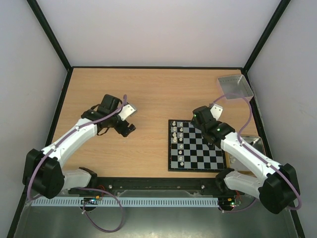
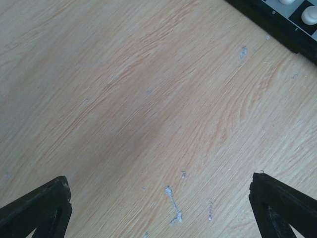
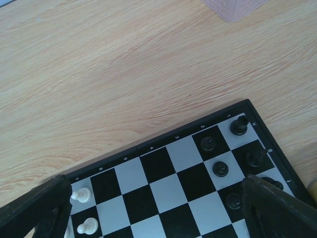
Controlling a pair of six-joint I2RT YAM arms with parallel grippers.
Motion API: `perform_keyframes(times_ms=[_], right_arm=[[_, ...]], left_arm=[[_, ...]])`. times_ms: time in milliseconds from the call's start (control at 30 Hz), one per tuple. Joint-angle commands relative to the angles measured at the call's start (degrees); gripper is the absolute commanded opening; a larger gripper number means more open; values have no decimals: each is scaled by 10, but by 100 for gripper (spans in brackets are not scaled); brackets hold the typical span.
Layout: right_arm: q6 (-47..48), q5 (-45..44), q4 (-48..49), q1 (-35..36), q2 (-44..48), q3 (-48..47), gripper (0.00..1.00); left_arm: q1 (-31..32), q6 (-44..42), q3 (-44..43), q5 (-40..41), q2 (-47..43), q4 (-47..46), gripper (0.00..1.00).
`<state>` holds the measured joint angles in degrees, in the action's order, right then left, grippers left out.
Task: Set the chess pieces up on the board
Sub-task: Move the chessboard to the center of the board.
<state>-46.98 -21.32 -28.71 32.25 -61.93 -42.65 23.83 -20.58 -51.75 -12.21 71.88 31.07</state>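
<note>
Above the board [image 1: 200,154], right jaws wide

From the top external camera we look down and forward from high behind the left arm [image 1: 74,136] and right arm [image 1: 247,153], far enough back to take in the whole table [image 1: 148,89] and the board [image 1: 196,148]. The left wrist camera sits close over bare wood, facing steeply down between the fingertips of the left end effector [image 2: 159,179], and catches only the board's border and a few squares with white pieces in its upper right corner. The right wrist camera looks down, equally near, past the right end effector [image 3: 154,179] at the board's far right corner and a corner of the grey tray [image 3: 230,7]. We find the board in all three views.
</note>
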Motion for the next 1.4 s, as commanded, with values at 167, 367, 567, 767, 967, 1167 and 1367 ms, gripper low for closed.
perform_keyframes(times_ms=[167, 367, 567, 767, 967, 1167, 1367], right_arm=[[-24, 98, 45, -139, -9, 5, 82], [-49, 144, 74, -245, -65, -14, 68], [-83, 239, 126, -338, -118, -6, 36], [-99, 257, 146, -397, -160, -11, 3], [-94, 310, 154, -407, -225, -23, 2], [-73, 320, 131, -417, -268, -54, 2], [-63, 326, 120, -433, -287, -63, 2]], left_arm=[[12, -6, -55, -34, 71, 13, 93], [22, -21, -103, -81, 147, 24, 84], [41, -33, -117, -94, 190, 14, 74], [45, -36, -102, -112, 219, -11, 71], [47, -28, -97, -146, 251, -20, 68], [61, -27, -105, -161, 285, -17, 63], [77, -28, -105, -159, 300, -17, 57]])
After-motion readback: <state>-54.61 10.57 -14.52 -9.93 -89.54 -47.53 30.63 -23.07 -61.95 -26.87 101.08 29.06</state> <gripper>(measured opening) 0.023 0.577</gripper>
